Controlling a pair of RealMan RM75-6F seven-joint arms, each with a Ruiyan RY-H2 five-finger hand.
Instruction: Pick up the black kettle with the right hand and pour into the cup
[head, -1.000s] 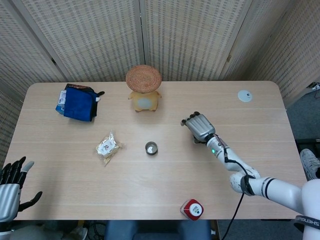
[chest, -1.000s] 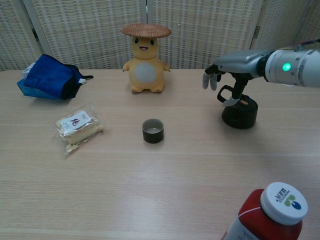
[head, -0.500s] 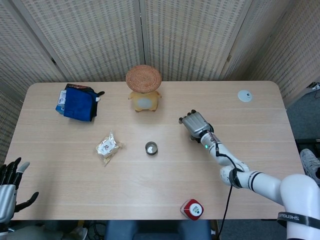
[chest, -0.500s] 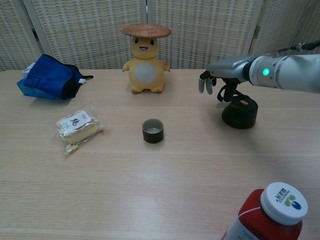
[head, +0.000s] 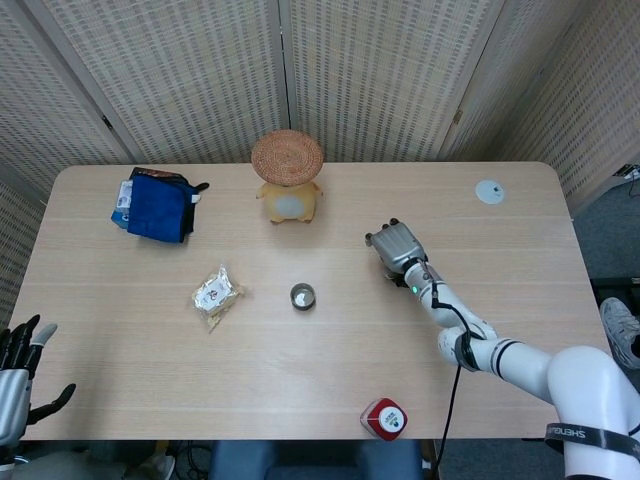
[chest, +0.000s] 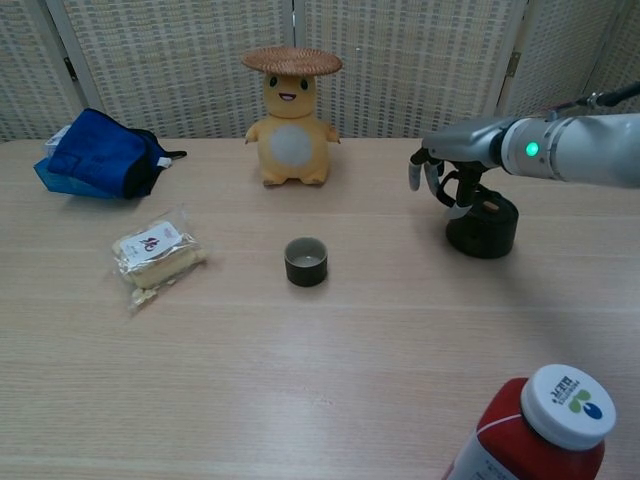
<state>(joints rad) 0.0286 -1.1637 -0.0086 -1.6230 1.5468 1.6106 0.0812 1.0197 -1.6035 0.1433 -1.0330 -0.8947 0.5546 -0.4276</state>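
The black kettle (chest: 482, 226) stands upright on the table at the right; in the head view my right hand (head: 397, 246) covers nearly all of it. My right hand (chest: 446, 176) hangs over the kettle's top left, fingers apart and pointing down, close to its handle, with no firm grip showing. The small dark cup (chest: 306, 261) stands at mid-table, well left of the kettle, also seen as the cup (head: 302, 296) from above. My left hand (head: 20, 380) sits off the table's near left corner, fingers spread, holding nothing.
A yellow plush toy with a straw hat (chest: 291, 118) stands at the back centre. A blue bag (chest: 98, 154) lies back left, a snack packet (chest: 157, 249) left of the cup. A red bottle with a white cap (chest: 545, 425) stands at the near right edge.
My right hand shifted slightly left over the kettle, then back right and a little lower. The left hand stayed nearly still. The kettle stayed put.
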